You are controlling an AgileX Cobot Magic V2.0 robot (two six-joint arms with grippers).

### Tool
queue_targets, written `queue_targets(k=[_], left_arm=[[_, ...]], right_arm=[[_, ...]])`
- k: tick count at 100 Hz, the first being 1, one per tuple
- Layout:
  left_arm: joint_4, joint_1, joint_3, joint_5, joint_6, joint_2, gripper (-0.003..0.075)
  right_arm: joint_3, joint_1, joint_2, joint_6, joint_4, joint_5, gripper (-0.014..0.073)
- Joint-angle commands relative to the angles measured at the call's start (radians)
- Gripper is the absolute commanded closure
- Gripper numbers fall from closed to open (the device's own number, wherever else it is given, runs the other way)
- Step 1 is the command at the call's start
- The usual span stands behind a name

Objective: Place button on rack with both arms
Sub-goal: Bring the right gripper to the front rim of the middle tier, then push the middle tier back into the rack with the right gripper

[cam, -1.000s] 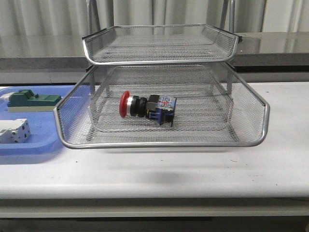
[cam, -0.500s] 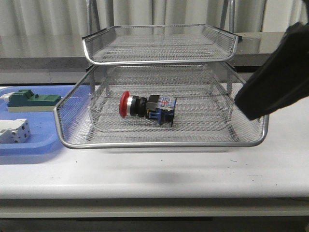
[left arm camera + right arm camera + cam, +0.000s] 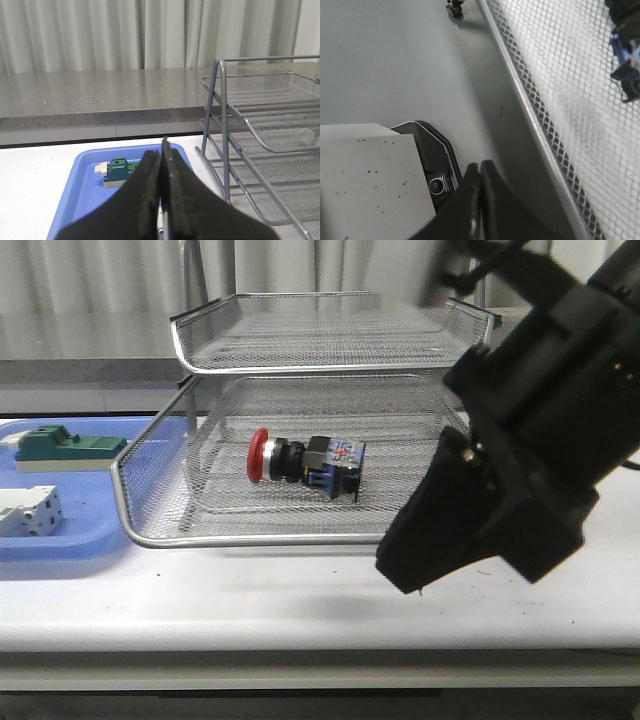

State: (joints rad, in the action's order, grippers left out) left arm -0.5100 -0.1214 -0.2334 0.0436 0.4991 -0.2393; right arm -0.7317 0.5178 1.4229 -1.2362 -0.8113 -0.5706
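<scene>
Since the earlier pictures the right arm (image 3: 520, 430) has swung in across the rack's (image 3: 330, 537) right side, low over the bench (image 3: 250, 600). On the lower tier the button (image 3: 305, 462) lies sideways, red cap leftward, blue block rightward. Only the right claw shows in the front view: the left claw (image 3: 162, 165), pressed together, sits above the blue tray (image 3: 75, 200); the right claw (image 3: 480, 172), also together, holds nothing beside the rack's rim.

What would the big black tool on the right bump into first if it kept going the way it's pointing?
Probably the white table. The right tool is shut and slants down toward the tabletop just in front of the rack, outside its front rim. Depth is unclear, but the button inside the tray seems off its line.
</scene>
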Motion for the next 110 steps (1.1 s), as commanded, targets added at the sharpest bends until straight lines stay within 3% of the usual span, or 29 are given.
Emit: queue_targets(k=[1, 67, 110], left_arm=[[-0.010, 0.003, -0.028, -0.070, -0.011, -0.010, 0.0740], [-0.010, 0.003, -0.028, -0.070, -0.011, -0.010, 0.0740], [-0.010, 0.003, -0.028, -0.070, -0.011, -0.010, 0.0740]], right_arm=[[-0.033, 0.004, 0.008, -0.009, -0.027, 0.049, 0.0662], [-0.048, 0.002, 0.071, -0.009, -0.007, 0.283, 0.0662], [-0.250, -0.062, 0.240, -0.009, 0.029, 0.279, 0.0662]])
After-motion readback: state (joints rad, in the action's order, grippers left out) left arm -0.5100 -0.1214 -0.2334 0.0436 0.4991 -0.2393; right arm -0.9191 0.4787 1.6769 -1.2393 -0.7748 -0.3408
